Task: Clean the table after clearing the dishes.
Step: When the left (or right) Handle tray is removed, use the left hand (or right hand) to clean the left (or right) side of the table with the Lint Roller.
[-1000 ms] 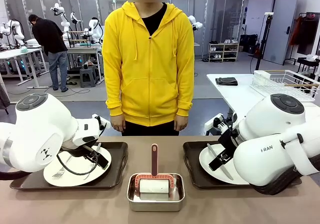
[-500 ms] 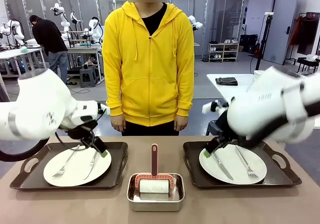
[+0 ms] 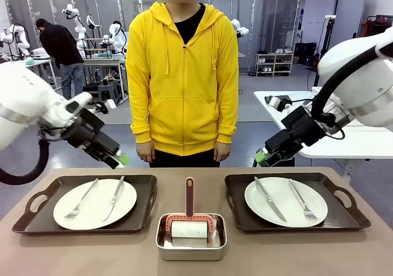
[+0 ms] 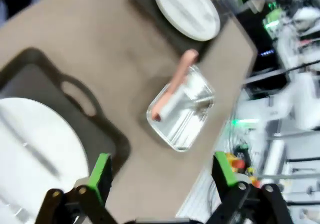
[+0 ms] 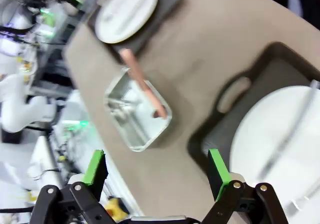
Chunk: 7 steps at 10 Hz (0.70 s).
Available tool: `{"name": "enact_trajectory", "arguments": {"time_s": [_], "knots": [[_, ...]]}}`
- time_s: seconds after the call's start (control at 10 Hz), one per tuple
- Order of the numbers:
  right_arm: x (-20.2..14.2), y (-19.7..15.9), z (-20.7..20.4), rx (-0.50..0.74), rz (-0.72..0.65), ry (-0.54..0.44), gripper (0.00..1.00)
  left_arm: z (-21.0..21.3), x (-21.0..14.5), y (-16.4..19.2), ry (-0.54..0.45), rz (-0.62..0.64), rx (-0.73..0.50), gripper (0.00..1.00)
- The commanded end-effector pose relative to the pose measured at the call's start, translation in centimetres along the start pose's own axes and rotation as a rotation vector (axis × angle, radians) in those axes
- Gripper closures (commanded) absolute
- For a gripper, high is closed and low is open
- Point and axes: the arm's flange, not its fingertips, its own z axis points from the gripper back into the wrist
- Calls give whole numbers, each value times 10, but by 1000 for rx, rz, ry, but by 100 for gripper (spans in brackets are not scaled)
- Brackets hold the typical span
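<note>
On the matte tan-brown tabletop (image 3: 344,251), two round white plates (image 3: 92,211), each with a metal knife and fork, are set on dark brown handled trays (image 3: 146,196), either side of a shiny steel rectangular pan (image 3: 191,253). The left gripper (image 3: 121,160) and the right gripper (image 3: 261,157) are seen open and empty above the tabletop.

A smooth grey floor (image 3: 252,113) runs back to metal-framed glass partition walls (image 3: 270,11). A low open metal shelf (image 3: 274,64) stands against them. A white-topped rectangular side table (image 3: 362,145) sits at right.
</note>
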Motion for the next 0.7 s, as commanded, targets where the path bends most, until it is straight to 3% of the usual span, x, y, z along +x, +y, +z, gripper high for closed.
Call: {"name": "enact_trajectory", "arguments": {"time_s": [0.0, 0.1, 0.3, 0.6], "knots": [[4, -33, 4, 196, -97, -25, 0, 28, -10, 44, -99, 110, -185, 0], [0, -43, 10, 269, -140, -50, 0, 44, -21, 57, -182, 145, -256, 0], [-13, -70, 29, 311, -253, -98, 0, 78, -52, 89, -319, 236, -255, 0], [-54, -123, 82, 340, -421, -183, 0, 135, -102, 130, -417, 354, -279, 0]]}}
